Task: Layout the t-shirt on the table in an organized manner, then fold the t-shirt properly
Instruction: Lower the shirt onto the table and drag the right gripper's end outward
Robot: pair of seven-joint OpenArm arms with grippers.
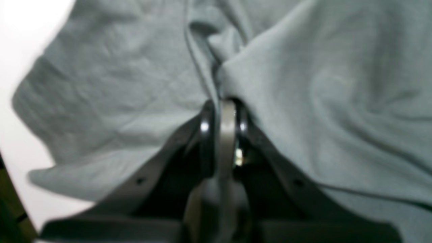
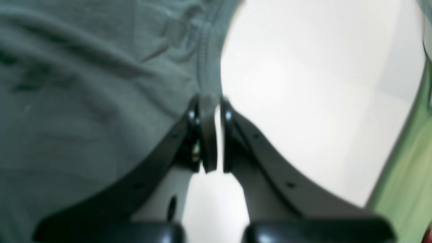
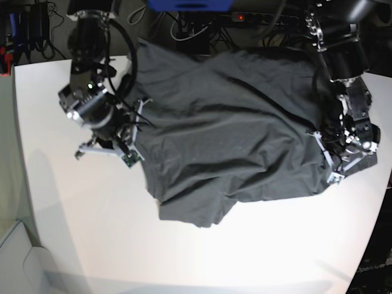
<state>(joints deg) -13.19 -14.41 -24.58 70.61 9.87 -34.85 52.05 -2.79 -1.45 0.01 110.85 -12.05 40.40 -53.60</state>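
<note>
Dark charcoal-grey soft cloth t-shirt (image 3: 233, 128) spread in a crumpled, rumpled sheet across the far half of the large white smooth tabletop (image 3: 184, 251), stretched between both arms, with one lobe sagging toward the near side. Bare table in front and along the base view's left edge.

Left gripper (image 1: 224, 111), at the base view's right edge of the cloth (image 3: 334, 165): black curved fingers pressed together on a pinched ridge of grey fabric, folds bunching and radiating upward from the tips in the left wrist view. Cloth filling nearly all that view, only a strip of white table at far left.

Right gripper (image 2: 209, 108), at the opposite edge in the base view (image 3: 131, 150): fingers clamped on the hemmed border of the shirt, a strip of fabric caught between them. Shirt lying wholly to one side of the tips, bare table to the other.
</note>
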